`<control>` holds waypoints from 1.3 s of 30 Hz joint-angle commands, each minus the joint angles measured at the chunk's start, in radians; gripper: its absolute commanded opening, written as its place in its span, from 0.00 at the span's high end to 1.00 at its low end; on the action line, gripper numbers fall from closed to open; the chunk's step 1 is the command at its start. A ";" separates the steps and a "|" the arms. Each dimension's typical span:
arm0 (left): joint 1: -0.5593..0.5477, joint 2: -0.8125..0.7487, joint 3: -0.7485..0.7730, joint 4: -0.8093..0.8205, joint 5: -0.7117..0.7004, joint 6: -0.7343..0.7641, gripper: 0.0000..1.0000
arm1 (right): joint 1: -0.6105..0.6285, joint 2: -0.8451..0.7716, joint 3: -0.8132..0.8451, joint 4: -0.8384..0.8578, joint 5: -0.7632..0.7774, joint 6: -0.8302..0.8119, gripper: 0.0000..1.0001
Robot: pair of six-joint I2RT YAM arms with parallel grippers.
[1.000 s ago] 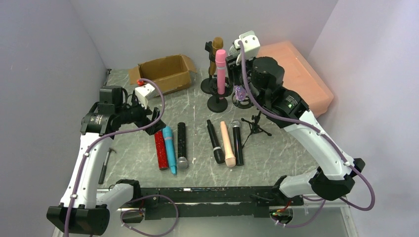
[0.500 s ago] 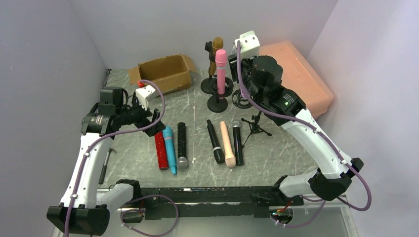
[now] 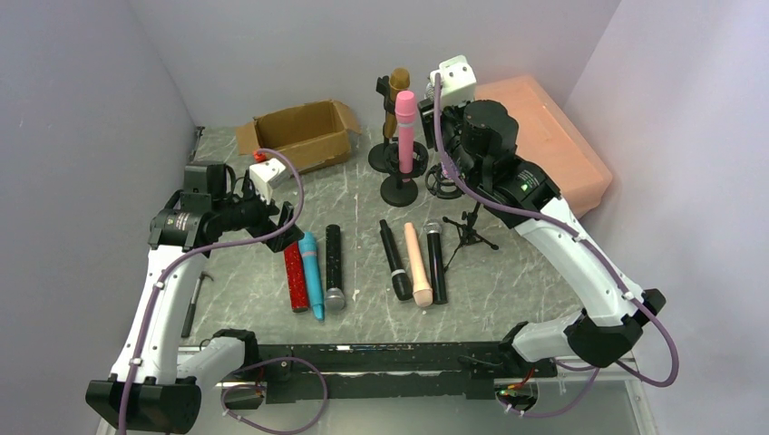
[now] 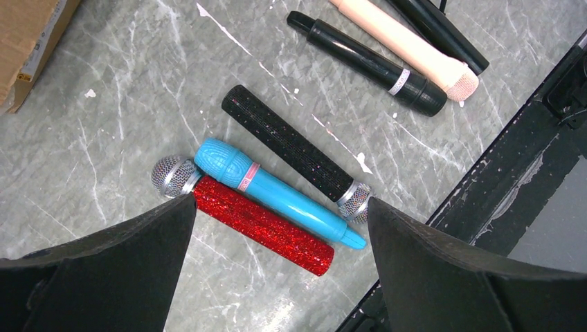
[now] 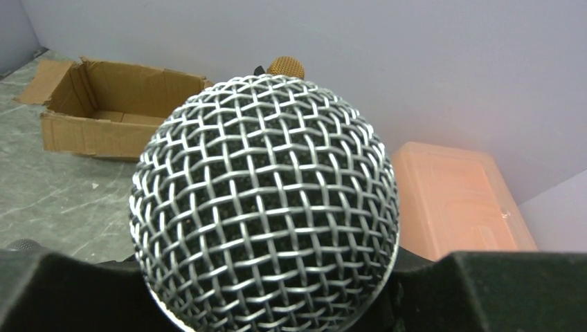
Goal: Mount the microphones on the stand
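The job looks barely a third done. At the left, a red glitter microphone point(image 3: 295, 276), a blue microphone point(image 3: 312, 275) and a black glitter microphone point(image 3: 334, 267) lie side by side on the table point(image 3: 245, 299), none of them mounted. A slim dark stick point(image 3: 192, 304) lies alone further left, too small to tell whether it is a microphone. Nearer the middle lie three more: a plain black microphone point(image 3: 394, 261), a peach microphone point(image 3: 417, 265) and a second black one point(image 3: 436, 263). Behind these, a pink microphone point(image 3: 405, 118) stands upright on a round-based stand point(image 3: 399, 192), and a gold microphone point(image 3: 397, 86) stands on another just behind it, so two are in place. A small tripod stand point(image 3: 470, 231) to the right of the row is empty. As for the arms, the left arm is bent at the elbow, its wrist angled down over the left trio. The left gripper point(image 4: 280, 207) hangs there with its fingers spread wide, touching nothing, and the red and blue microphones show between them in the wrist view. The right arm reaches far back beside the pink microphone, above a ring-shaped stand base point(image 3: 442, 181). The right gripper point(image 5: 277, 304) pinches a mesh-headed microphone point(image 5: 266, 200) held head-up, whose body is hidden. By my reading it is being seated on that stand, and six or more remain on the table.
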 commanded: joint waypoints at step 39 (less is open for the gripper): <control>-0.001 -0.020 -0.028 0.007 0.004 0.021 0.01 | -0.012 0.031 0.076 0.073 -0.074 -0.035 1.00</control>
